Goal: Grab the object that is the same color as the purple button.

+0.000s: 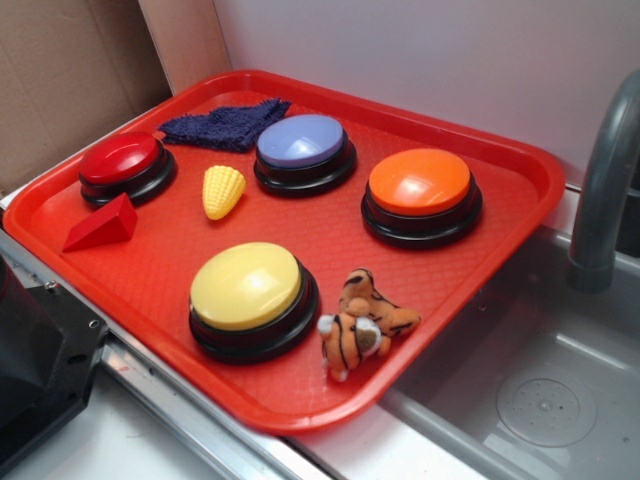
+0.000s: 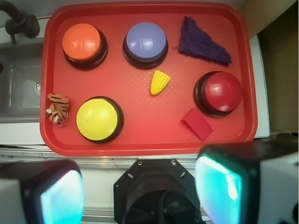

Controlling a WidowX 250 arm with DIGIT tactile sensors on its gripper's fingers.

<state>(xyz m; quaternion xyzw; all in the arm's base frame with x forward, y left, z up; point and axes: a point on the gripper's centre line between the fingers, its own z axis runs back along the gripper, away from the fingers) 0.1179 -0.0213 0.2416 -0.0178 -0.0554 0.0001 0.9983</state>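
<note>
Just rag (image 1: pixel 224 125) btwn red button (image 1: pixel 125 166), purple button (image 1: pixel 303 150)

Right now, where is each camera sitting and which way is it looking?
Exterior: sits off a low corner of the red tray, looking slantwise across it toward the wall; the sink lies alongside. A black part shows at lower left, maybe the robot's.
Wrist: rides on the arm high above, looking straight down at the tray; the gripper fills the bottom, jaws wide apart, holding nothing.
Both show: the purple button, the dark purple rag, the toy tiger.
</note>
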